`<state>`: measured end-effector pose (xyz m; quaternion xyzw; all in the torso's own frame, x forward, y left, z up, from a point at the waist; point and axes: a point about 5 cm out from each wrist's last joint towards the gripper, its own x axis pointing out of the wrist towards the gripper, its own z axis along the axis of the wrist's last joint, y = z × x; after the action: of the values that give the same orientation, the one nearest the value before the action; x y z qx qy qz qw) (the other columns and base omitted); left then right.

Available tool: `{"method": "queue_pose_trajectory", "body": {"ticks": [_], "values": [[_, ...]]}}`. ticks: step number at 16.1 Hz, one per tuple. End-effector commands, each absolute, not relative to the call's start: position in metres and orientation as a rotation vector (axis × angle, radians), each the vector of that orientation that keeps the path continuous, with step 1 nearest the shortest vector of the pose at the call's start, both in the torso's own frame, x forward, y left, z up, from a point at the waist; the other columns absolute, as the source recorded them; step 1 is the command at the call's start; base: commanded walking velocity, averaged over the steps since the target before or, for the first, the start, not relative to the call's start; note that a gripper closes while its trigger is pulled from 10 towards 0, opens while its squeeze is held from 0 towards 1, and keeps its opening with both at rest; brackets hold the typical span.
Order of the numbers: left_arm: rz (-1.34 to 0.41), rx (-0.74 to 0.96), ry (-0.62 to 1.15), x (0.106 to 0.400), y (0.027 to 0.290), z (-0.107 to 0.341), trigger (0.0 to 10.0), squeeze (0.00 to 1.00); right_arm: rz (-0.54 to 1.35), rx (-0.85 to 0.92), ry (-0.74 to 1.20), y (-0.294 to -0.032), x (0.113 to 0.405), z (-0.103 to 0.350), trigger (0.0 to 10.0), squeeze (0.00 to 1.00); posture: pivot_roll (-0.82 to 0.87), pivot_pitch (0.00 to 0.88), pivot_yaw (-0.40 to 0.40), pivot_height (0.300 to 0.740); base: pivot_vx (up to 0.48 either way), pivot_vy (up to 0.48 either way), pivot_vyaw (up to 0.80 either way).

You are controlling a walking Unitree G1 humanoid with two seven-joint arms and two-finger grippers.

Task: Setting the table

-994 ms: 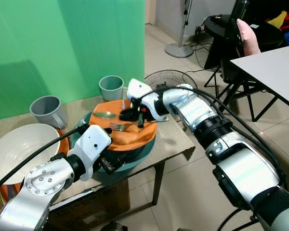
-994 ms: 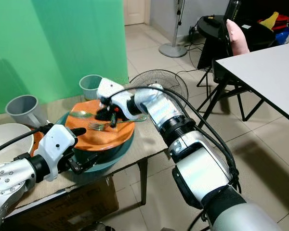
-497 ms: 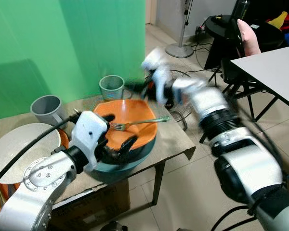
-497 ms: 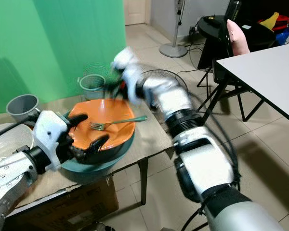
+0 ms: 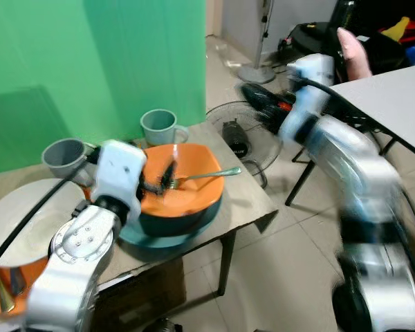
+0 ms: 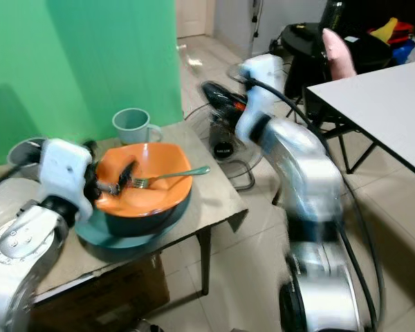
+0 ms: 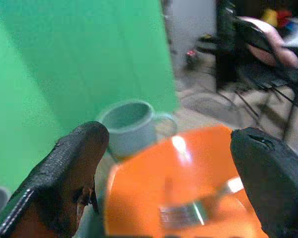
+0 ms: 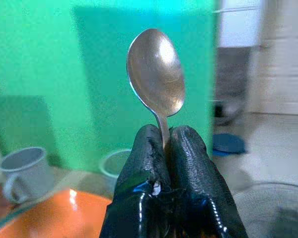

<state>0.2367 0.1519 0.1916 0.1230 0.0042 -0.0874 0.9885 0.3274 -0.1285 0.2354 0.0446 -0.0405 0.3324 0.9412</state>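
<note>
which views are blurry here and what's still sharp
Eye views: the right arm and its hand smear with motion blur, while the orange bowl and fork stay fairly crisp. Left wrist view: bowl and fork soft, out of focus. Right wrist view: the spoon is sharp with glare, background blurred.

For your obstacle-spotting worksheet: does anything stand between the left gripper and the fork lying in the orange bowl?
Nothing visible does. The left gripper hangs open just above the orange bowl, and the fork lies uncovered inside it.
</note>
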Motion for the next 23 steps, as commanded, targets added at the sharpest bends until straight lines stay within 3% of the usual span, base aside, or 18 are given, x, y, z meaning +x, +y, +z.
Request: {"method": "queue_pose_trajectory", "body": {"ticks": [1, 5, 9, 16, 23], "values": [[-0.133, 0.264, -0.02, 0.236, 0.152, 0.194, 10.0, 0.0, 0.598, 0.066, -0.08, -0.141, 0.318, 0.239, 10.0, 0.0, -0.1, 0.0, 0.014, 0.74, 0.0, 0.0, -0.8], [-0.029, 0.214, -0.024, 0.229, 0.158, 0.189, 10.0, 0.0, 0.367, 0.021, -0.021, -0.171, 0.288, 0.197, 10.0, 0.0, -0.1, 0.0, 0.007, 0.74, 0.0, 0.0, -0.77], [0.095, 0.228, 0.0, 0.219, 0.172, 0.181, 10.0, 0.0, 0.318, 0.073, 0.168, -0.174, 0.264, 0.158, 10.0, 0.0, -0.1, 0.0, -0.001, 0.74, 0.0, 0.0, -0.77], [0.078, 0.209, -0.012, 0.222, 0.165, 0.179, 10.0, 0.0, 0.423, 0.047, 0.177, -0.151, 0.248, 0.16, 10.0, 0.0, -0.11, 0.0, 0.01, 0.74, 0.0, -0.041, -0.79], [0.062, 0.206, -0.014, 0.224, 0.162, 0.179, 10.0, 0.0, 0.27, 0.017, 0.167, -0.161, 0.251, 0.155, 10.0, 0.0, -0.11, 0.0, 0.022, 0.74, 0.0, -0.438, -0.78]]}}
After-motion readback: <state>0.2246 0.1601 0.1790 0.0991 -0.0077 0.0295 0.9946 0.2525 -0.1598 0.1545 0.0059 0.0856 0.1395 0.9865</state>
